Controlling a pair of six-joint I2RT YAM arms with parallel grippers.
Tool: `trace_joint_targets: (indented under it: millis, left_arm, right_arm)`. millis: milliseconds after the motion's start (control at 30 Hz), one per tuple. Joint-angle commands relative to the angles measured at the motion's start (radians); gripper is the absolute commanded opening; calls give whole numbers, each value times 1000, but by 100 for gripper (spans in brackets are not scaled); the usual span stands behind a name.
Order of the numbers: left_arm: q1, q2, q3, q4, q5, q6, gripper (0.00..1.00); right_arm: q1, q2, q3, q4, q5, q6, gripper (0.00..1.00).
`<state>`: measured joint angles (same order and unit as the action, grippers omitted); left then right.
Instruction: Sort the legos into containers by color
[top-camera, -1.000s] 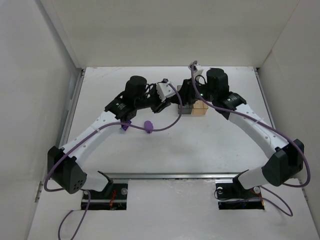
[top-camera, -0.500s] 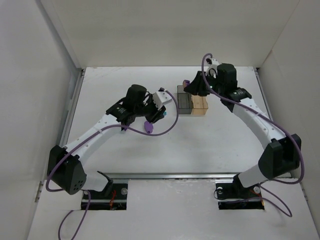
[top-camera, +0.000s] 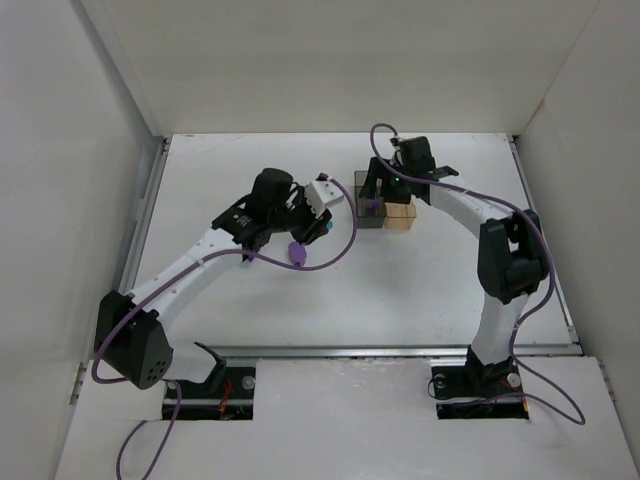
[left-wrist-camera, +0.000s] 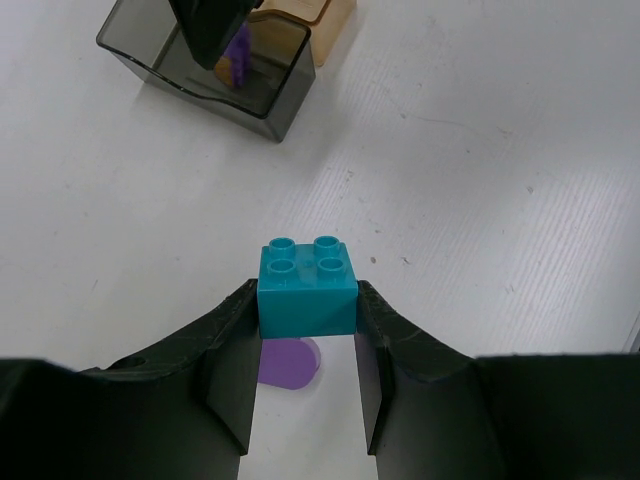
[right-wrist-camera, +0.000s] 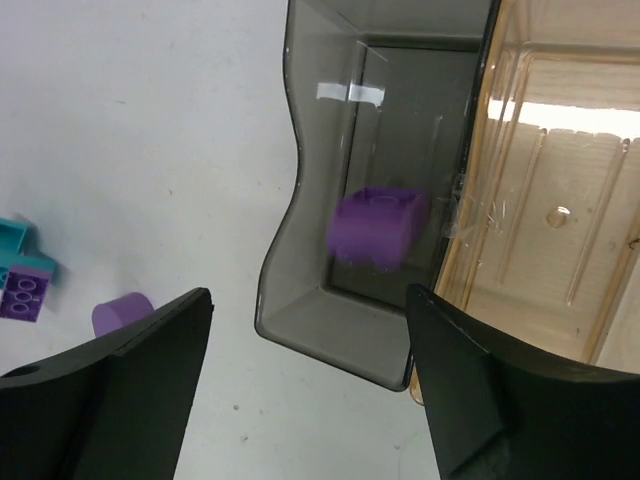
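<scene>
1. Purple brick (right-wrist-camera: 378, 225) lands inside grey bin (right-wrist-camera: 290, 210) — right gripper (right-wrist-camera: 308, 300), newly swung over it, hangs spread and empty.
2. Left gripper (left-wrist-camera: 307, 300), near the grey bin, clamps teal brick (left-wrist-camera: 305, 285) — likely bound for amber bin (right-wrist-camera: 560, 120) alongside.

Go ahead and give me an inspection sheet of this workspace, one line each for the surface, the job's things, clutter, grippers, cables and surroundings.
Surface: white table, no spills seen.
Job's things: grey bin and amber bin side by side. A purple brick, blurred, is within the grey bin; the amber bin looks empty. A teal brick is held in a gripper, and a loose purple piece lies on the table.
Clutter: nothing seen.
Grippers: left gripper shut on the teal brick; right gripper open above the grey bin.
Cables: purple cables run along both arms, one loop near the loose purple piece.
Surroundings: white walls on three sides.
</scene>
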<state>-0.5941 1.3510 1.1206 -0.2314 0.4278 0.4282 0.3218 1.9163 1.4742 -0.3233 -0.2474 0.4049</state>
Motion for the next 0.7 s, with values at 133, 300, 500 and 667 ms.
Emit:
trace_joint_targets:
  millis: [133,300,500,667]
  left_arm:
    - [-1,60,109,53,8,-8,0]
    - [-19,245,307,44,26,-19,0]
    - [-88,666,710,38,26,-22,0]
    - [-118,887,898,180,-3,-107,0]
  right_arm:
    - [-12,-138,86,3,27,-37,85]
    - [-78,-273,61,13,63,-77,88]
    - [-205,-353,-74,46,76,-97,88]
    - [-247,-410,-165,65,99,-55,88]
